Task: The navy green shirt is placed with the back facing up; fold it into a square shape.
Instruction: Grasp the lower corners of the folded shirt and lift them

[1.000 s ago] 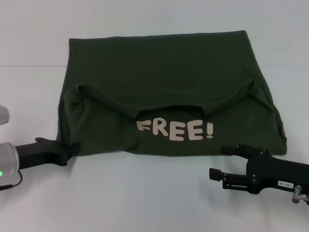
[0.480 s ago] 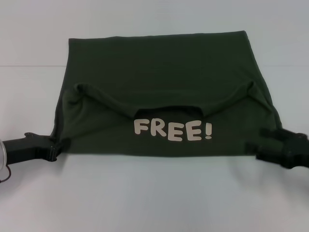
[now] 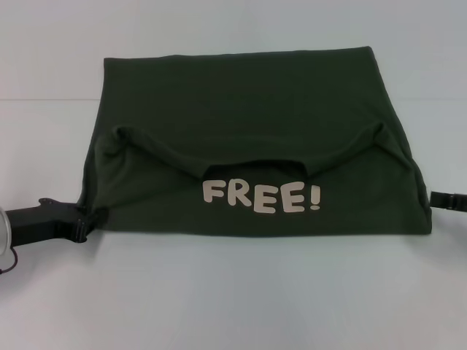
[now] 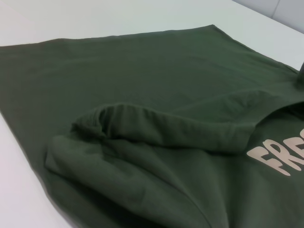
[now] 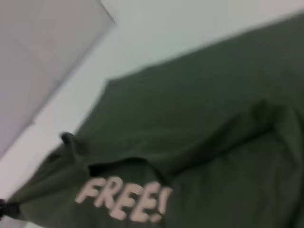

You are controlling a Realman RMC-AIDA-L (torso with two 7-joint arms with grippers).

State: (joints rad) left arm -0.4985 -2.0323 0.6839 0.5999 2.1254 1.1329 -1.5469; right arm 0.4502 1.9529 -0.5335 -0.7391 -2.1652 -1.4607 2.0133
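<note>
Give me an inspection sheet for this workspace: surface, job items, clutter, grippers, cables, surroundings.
Surface: plain white table, bare around the garment.
Job items: navy green shirt lies partly folded, the near part turned over so the neckline and the pale print FREE! face up; sleeves tucked in at both sides.
Clutter: nothing seen.
Grippers: left gripper is at the shirt's near left corner, closed on the fabric and holding it. Right gripper is only a black tip at the head view's right edge, beside the shirt's near right corner.
Cables: a thin dark wire hangs by the left arm.
Surroundings: a grey panel beyond the table edge.
</note>
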